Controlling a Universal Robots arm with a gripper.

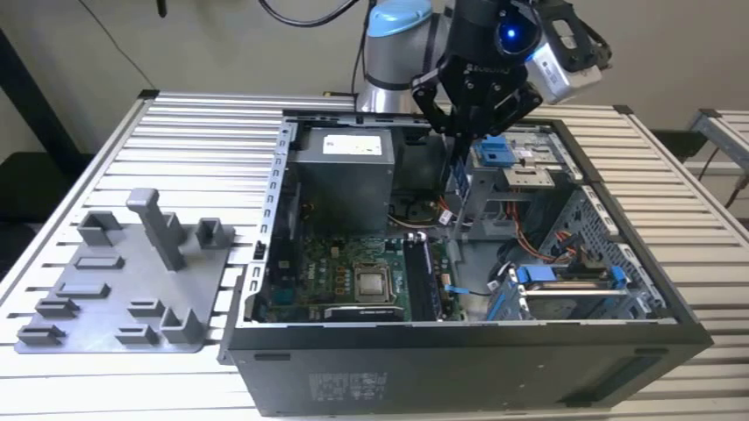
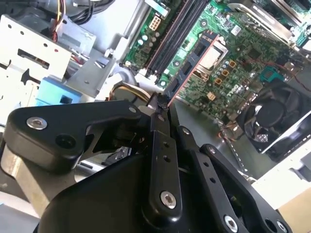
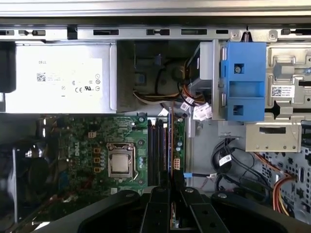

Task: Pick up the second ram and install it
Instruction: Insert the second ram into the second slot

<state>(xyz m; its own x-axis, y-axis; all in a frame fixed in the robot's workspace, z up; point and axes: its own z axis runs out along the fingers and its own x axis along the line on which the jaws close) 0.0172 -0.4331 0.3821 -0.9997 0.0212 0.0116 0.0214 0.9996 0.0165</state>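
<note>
The black multi-link gripper (image 2: 159,104) is seen poised over the large green motherboard (image 3: 82,155), and its jaws are clamped together on one end of the second ram (image 2: 187,68), a long, thin dark circuit-board stick with black chips. The stick is held pointing away from the fingers, down toward the motherboard. In the first wrist view it is seen edge-on as a thin line, lined up with the long black memory slots (image 3: 155,150) set on the motherboard. Whether the stick's far end touches the motherboard cannot be told.

The square silver processor socket (image 3: 120,162) is found on the motherboard just beside those slots. A grey metal power supply box (image 3: 58,77) is mounted along one edge of the motherboard, and a blue plastic drive bracket (image 3: 243,82) is fixed past the slot side of the motherboard.

In the exterior view the gripper (image 1: 460,127) is seen raised well above the motherboard, which lies inside the open black computer case (image 1: 468,368). A grey plastic fixture (image 1: 129,281) with upright posts is placed well apart from the motherboard, toward the exterior view's left, on the slatted metal table (image 1: 188,132).
</note>
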